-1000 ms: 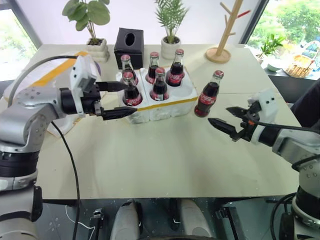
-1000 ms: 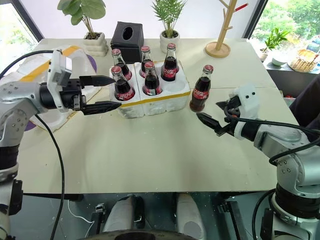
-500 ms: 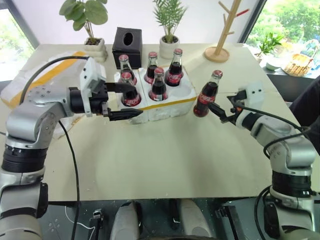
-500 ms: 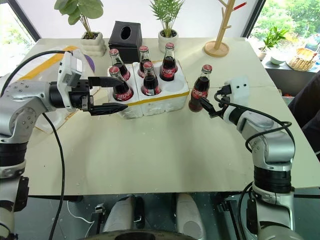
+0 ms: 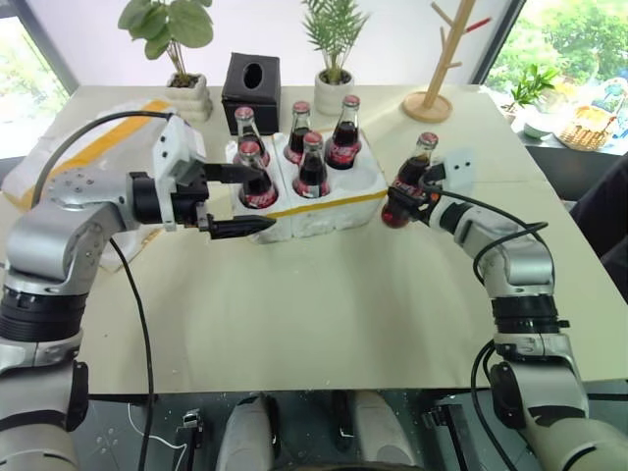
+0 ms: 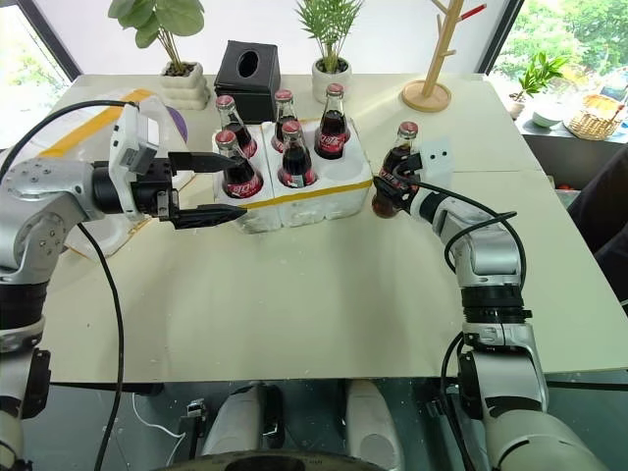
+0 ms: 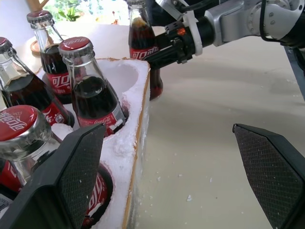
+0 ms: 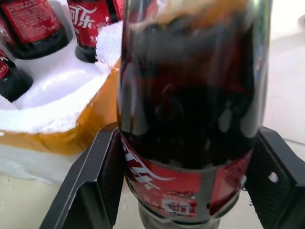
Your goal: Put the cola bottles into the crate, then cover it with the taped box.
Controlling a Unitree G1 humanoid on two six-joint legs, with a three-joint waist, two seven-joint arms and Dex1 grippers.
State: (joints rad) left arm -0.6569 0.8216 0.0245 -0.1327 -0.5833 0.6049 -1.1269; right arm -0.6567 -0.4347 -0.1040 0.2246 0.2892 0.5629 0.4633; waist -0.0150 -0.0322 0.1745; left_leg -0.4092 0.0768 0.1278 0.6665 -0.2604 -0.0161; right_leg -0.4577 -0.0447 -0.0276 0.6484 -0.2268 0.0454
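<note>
Five cola bottles (image 5: 312,167) stand in the wells of the crate (image 5: 329,208), a low white foam block with a yellow tape band; its front right well (image 7: 125,76) is empty. One more cola bottle (image 5: 409,182) stands upright on the table just right of the crate. My right gripper (image 5: 397,199) is shut on its lower body, with fingers (image 8: 97,181) pressed against both sides. At the crate's front left corner my left gripper (image 5: 265,199) stands open and holds nothing. The taped box (image 5: 88,147) lies at the far left behind my left arm.
A black tissue box (image 5: 252,86), two potted plants (image 5: 191,96) (image 5: 336,90) and a wooden stand (image 5: 429,106) line the far side of the table behind the crate. Bare tabletop (image 5: 324,304) stretches from the crate to the near edge.
My right gripper reached forward and left to the bottle standing on the table and closed on it. My left gripper kept its place, still open.
</note>
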